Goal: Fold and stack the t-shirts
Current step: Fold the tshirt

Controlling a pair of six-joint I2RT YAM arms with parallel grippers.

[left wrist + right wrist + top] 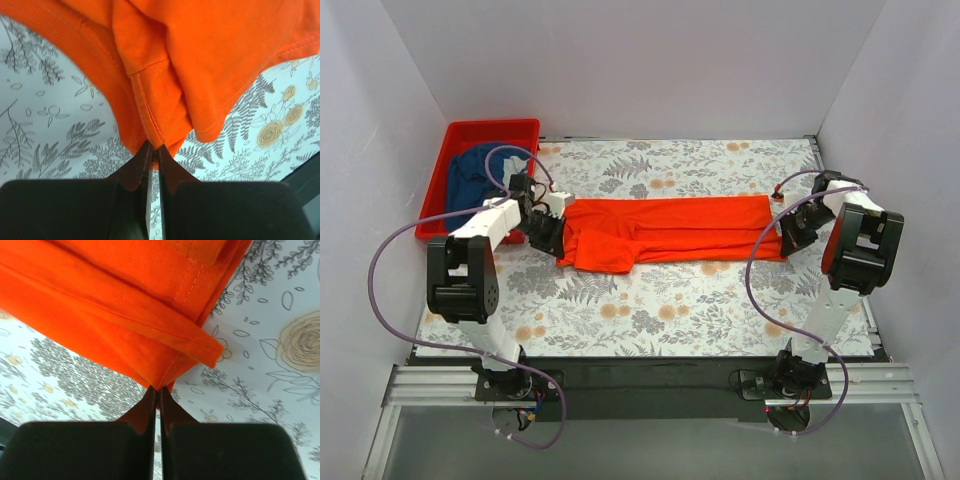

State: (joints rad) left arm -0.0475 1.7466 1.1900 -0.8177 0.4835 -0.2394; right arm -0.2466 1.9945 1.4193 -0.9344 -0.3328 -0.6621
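Across table [650, 310]: orange tee [670, 225], ends clamped by L gripper [154, 152], R gripper [158, 392].

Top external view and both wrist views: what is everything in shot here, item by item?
orange-red t-shirt: one, bright orange-red, folded into a long band across the middle of the table
dark blue t-shirt: one, dark blue, bunched inside the bin
bin: one, red plastic, far left corner
table cover: one, pale with grey ferns and orange flowers
walls: white, on three sides
left arm, right arm: two, black and white, based at the near edge
left end effector: black, shut on the orange-red t-shirt's left end
right end effector: black, shut on its right corner
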